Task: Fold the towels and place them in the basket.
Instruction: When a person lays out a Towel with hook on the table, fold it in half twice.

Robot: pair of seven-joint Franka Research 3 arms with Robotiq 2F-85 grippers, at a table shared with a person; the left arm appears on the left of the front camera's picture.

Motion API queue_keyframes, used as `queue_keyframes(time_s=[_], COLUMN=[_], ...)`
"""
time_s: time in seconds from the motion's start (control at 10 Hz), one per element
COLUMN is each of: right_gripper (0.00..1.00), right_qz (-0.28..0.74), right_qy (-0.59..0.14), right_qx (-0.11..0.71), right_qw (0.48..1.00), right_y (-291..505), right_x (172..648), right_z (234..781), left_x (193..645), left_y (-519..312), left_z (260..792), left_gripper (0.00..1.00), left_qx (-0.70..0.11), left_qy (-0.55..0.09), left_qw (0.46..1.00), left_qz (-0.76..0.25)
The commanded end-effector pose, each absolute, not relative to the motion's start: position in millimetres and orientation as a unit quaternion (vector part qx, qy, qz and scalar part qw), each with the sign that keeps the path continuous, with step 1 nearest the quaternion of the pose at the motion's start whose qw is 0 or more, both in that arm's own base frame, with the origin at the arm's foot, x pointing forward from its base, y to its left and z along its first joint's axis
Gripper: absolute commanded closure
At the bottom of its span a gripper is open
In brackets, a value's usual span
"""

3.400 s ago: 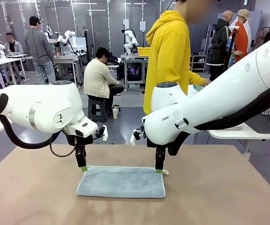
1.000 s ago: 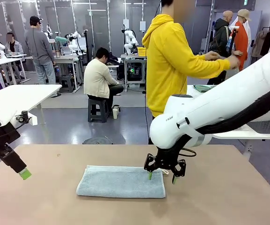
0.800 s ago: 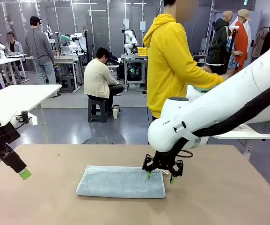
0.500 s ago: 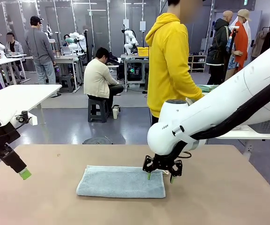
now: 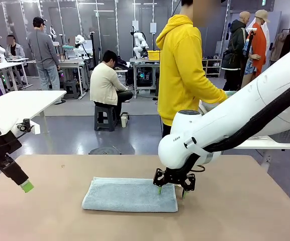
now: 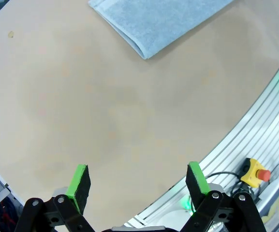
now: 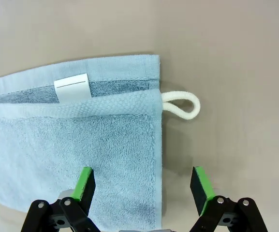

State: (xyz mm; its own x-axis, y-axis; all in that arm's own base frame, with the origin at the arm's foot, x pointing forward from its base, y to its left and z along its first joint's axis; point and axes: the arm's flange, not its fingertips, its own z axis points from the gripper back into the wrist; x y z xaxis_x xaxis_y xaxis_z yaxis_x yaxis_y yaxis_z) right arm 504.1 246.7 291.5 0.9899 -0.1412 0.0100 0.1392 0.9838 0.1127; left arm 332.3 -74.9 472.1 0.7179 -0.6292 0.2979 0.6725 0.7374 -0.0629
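Observation:
A pale blue-grey towel (image 5: 129,195) lies folded in a long strip in the middle of the brown table (image 5: 235,211). My right gripper (image 5: 171,191) stands open over the towel's right end, one finger above the cloth and one just past its edge. In the right wrist view the towel (image 7: 71,140) has a white label and a white loop (image 7: 182,104) at its corner, and the right gripper (image 7: 144,186) straddles the short edge. My left gripper (image 5: 26,186) hangs open at the table's left edge, far from the towel (image 6: 154,21); the left gripper (image 6: 138,181) holds nothing.
A person in a yellow hoodie (image 5: 185,65) stands at the far side, turned toward a white side table (image 5: 265,143) on the right. The aluminium table edge and a red stop button (image 6: 257,172) lie below the left gripper.
The left arm pulled back from the towel's left corner to the table's left edge. The right gripper turned and sank lower over the towel's right end.

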Motion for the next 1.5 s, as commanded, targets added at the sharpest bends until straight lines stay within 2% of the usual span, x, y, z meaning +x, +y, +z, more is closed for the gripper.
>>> queue_keyframes(time_s=[0.0,0.1,0.2,0.3,0.4,0.5,0.6,1.4], right_gripper=[0.00,0.24,0.40,0.71,0.92,0.68,1.00,1.00], right_qz=[-0.092,-0.091,-0.090,-0.089,-0.089,-0.088,-0.088,-0.090], right_qy=[-0.020,-0.021,-0.024,-0.022,-0.021,-0.020,-0.017,-0.026], right_qx=[0.058,0.056,0.056,0.055,0.056,0.055,0.054,0.054], right_qw=[0.994,0.994,0.994,0.994,0.994,0.994,0.995,0.994], right_y=[252.9,254.0,254.6,253.9,254.2,254.9,255.7,248.5], right_x=[504.3,504.1,503.4,503.5,503.5,504.3,504.5,503.5], right_z=[283.7,283.4,284.0,284.6,284.3,284.7,283.6,296.2], left_x=[334.5,334.5,334.5,334.5,334.5,334.5,334.5,334.5], left_y=[-75.2,-75.2,-75.2,-75.2,-75.2,-75.2,-75.2,-75.2], left_z=[471.4,471.4,471.4,471.4,471.4,471.4,471.4,471.4], left_gripper=[0.00,0.00,0.00,0.00,0.00,0.00,0.00,0.00], left_qx=[-0.080,-0.080,-0.080,-0.080,-0.080,-0.080,-0.080,-0.080], left_qy=[-0.133,-0.133,-0.133,-0.133,-0.133,-0.133,-0.133,-0.133], left_qw=[0.923,0.923,0.923,0.923,0.923,0.923,0.923,0.923], left_qz=[-0.352,-0.352,-0.352,-0.352,-0.352,-0.352,-0.352,-0.352])
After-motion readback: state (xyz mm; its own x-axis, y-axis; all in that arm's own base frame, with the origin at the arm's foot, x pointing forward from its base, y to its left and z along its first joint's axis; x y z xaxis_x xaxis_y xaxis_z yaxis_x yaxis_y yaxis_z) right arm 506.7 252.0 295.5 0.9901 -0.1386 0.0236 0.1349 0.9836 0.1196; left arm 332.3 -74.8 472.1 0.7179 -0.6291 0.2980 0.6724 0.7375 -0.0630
